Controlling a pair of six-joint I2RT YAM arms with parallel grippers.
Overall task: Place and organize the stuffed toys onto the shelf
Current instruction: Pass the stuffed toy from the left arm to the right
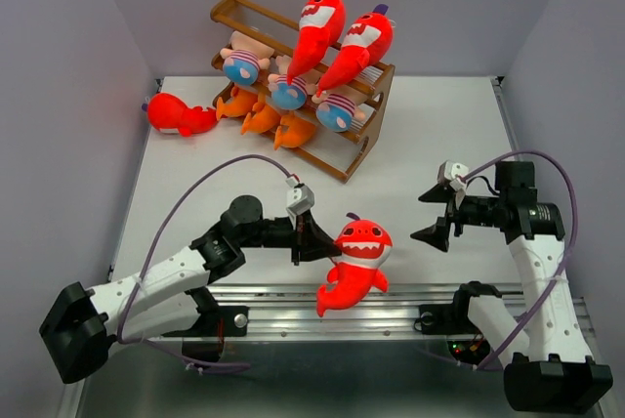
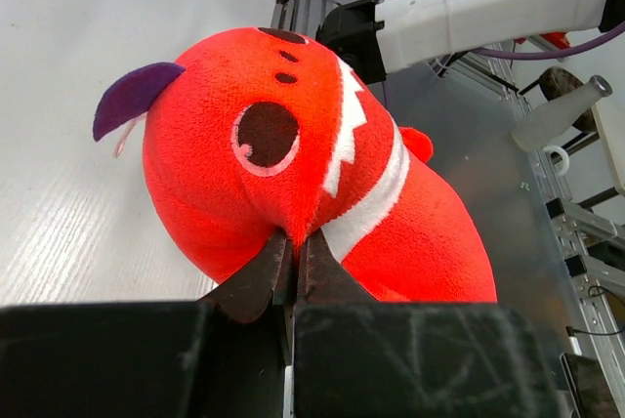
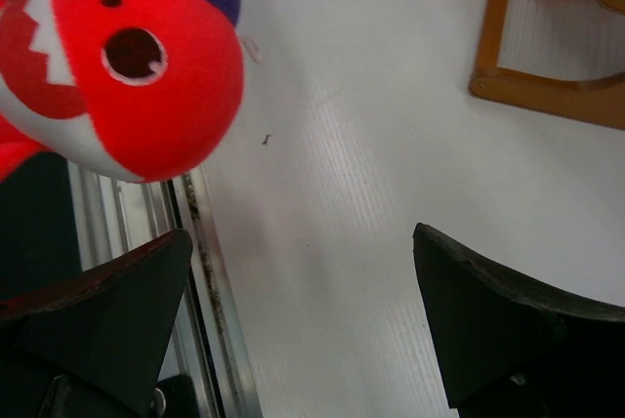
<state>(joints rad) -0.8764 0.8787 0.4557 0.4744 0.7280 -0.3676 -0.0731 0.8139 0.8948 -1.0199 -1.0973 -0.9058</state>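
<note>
A red toothy shark [image 1: 357, 254] hangs over the table's near edge, and my left gripper [image 1: 325, 242] is shut on a pinch of its plush. The left wrist view shows the jaws [image 2: 293, 247] closed on red fabric under the shark's [image 2: 264, 145] eye. My right gripper [image 1: 437, 213] stands open and empty to the shark's right. The right wrist view has the shark [image 3: 127, 57] at upper left, beyond the open gripper [image 3: 301, 234]. The shelf [image 1: 352, 159] at the back holds two red sharks [image 1: 317, 32], three striped dolls [image 1: 286, 88] and three orange fish [image 1: 264, 117].
Another red shark [image 1: 176, 113] lies on the table left of the shelf, close to the left wall. A metal rail [image 1: 420, 296] runs along the near table edge. The shelf's foot [image 3: 547, 96] shows at the upper right of the right wrist view.
</note>
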